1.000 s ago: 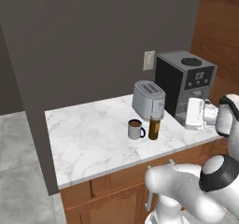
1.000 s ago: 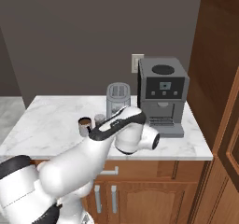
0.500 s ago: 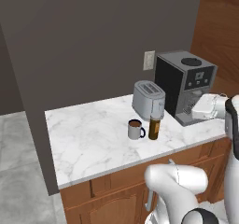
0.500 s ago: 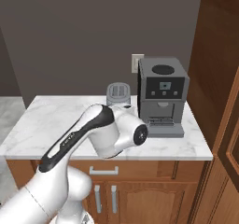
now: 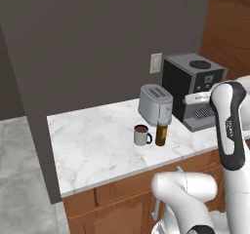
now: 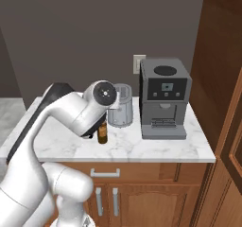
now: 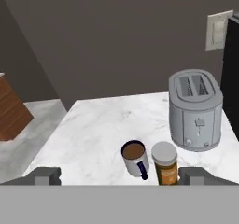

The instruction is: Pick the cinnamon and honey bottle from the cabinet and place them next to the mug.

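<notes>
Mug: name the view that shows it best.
The hand view: the mug is near, seen from above with its brown fill, beside the cinnamon. The left base view shows it smaller, handle toward the jar. In the right base view the arm covers it.

Base views flank counter (image 5: 93, 145); hand view closer, facing toaster (image 7: 195, 110)
</notes>
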Robot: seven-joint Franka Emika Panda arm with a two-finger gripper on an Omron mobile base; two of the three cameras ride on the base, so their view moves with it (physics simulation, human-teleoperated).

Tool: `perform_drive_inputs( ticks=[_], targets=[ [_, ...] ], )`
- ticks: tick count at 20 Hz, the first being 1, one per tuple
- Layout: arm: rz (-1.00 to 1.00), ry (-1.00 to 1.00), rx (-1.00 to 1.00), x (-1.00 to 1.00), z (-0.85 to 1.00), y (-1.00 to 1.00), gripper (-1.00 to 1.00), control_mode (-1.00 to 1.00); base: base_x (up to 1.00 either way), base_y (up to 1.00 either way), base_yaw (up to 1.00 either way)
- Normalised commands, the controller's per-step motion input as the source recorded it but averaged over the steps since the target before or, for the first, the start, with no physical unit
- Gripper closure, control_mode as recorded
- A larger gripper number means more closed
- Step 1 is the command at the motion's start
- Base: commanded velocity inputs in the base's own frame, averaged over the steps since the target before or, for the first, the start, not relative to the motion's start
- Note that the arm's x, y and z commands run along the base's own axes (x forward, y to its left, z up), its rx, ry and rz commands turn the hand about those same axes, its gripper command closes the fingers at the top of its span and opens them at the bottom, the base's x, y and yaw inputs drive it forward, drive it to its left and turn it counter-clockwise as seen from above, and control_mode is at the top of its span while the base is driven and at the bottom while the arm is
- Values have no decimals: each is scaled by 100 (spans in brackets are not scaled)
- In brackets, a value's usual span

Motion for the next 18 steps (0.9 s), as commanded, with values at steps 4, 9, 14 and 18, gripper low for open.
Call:
perform_drive_inputs(
  ticks=[4,9,14,18],
  targets=[
    [-9,7,-3,-32,21,6,-100,-100,0,0,0],
    [-2,-2,0,-54,14,3,-100,-100,0,0,0],
    [0,0,0,-4,0,0,-100,-100,0,0,0],
    [0,0,0,0,0,0,-100,-100,0,0,0]
  ],
)
